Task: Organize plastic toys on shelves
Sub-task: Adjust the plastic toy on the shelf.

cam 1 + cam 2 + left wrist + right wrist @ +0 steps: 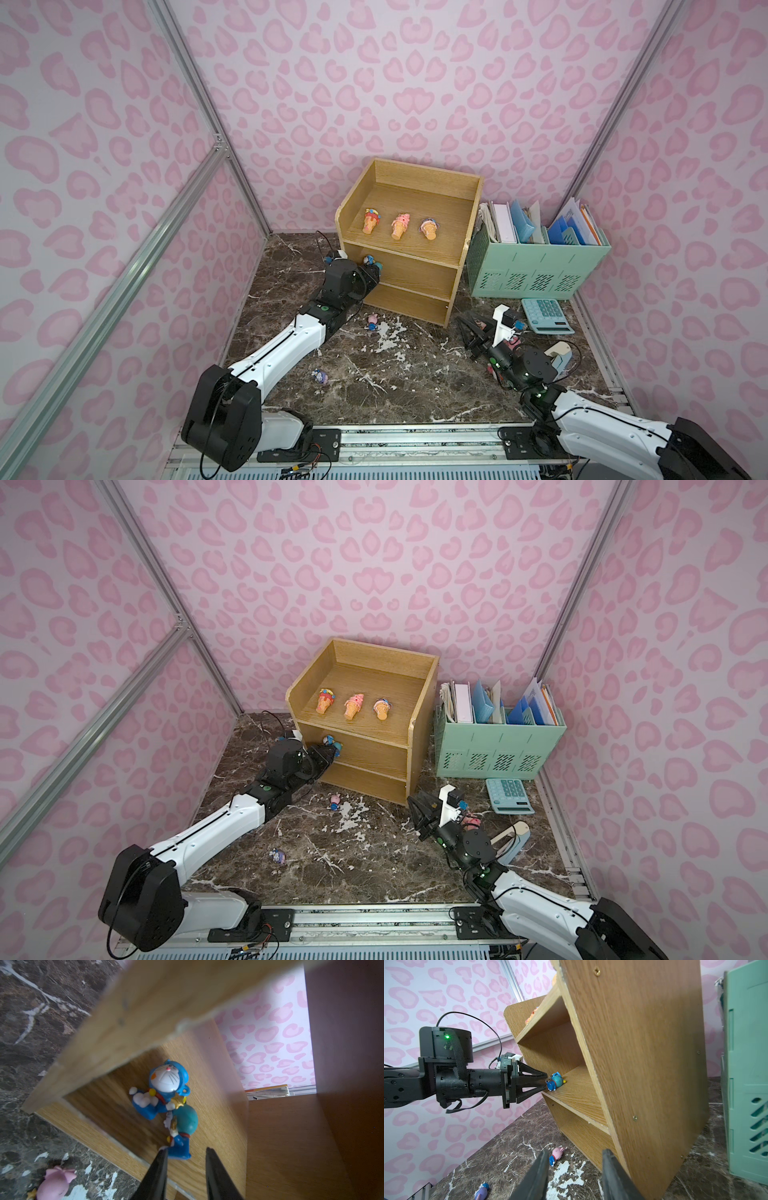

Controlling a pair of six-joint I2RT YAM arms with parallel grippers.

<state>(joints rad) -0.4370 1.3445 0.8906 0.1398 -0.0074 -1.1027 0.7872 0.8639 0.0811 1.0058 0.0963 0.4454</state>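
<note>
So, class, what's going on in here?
The left gripper, jaws open, reaches into the middle tier of the wooden shelves, its tips at the nearer of two blue figurines lying there. Three cone toys sit on the top tier. The right gripper hovers open over the table, where a pink toy lies.

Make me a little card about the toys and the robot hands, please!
Shelves: wooden, three tiers
Top tier: three cone toys in a row
Middle tier: two blue toys lying down
Table: pink toy and purple toy, loose
Left gripper: open, tips at the blue toys
Right gripper: open, empty, above the table
</note>
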